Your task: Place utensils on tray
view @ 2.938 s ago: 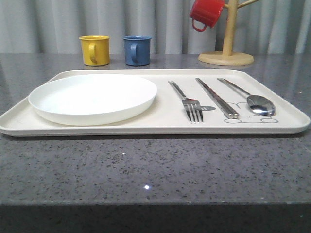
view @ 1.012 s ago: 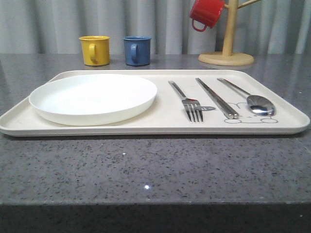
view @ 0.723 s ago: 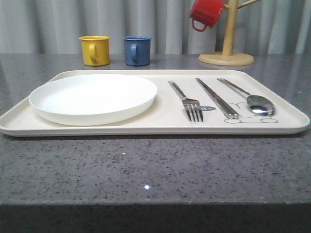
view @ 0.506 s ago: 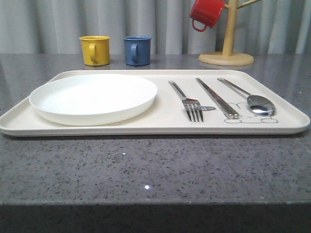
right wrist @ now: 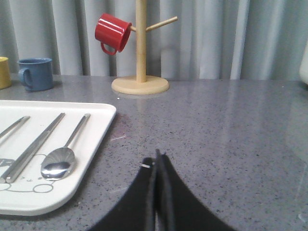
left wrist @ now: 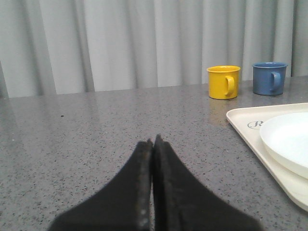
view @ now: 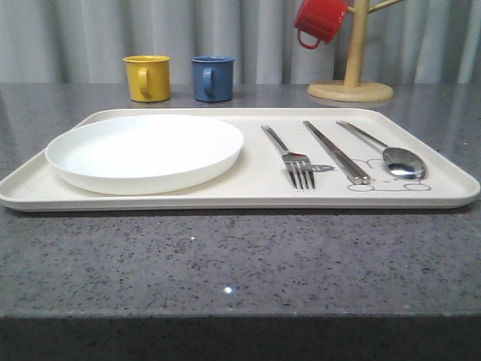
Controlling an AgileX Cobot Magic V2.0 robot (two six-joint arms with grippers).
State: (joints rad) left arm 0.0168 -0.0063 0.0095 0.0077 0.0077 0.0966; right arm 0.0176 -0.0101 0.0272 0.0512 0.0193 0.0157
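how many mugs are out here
3: a yellow mug and a blue mug standing side by side on the counter behind the tray, and a red mug hanging on the wooden mug tree.

A: Right gripper [right wrist: 156, 153] state?
B: Fingers [right wrist: 166, 192] pressed together, nothing between them, over bare grey worktop [right wrist: 231, 130] beside the tray [right wrist: 103, 126].
A: On the tray?
B: Spoon [right wrist: 60, 159] nearest the rim, chopsticks [right wrist: 34, 146] next to it, both flat.
A: Background?
B: Red mug [right wrist: 111, 32] hanging on wooden mug tree [right wrist: 140, 72], blue mug [right wrist: 36, 73] standing on worktop.
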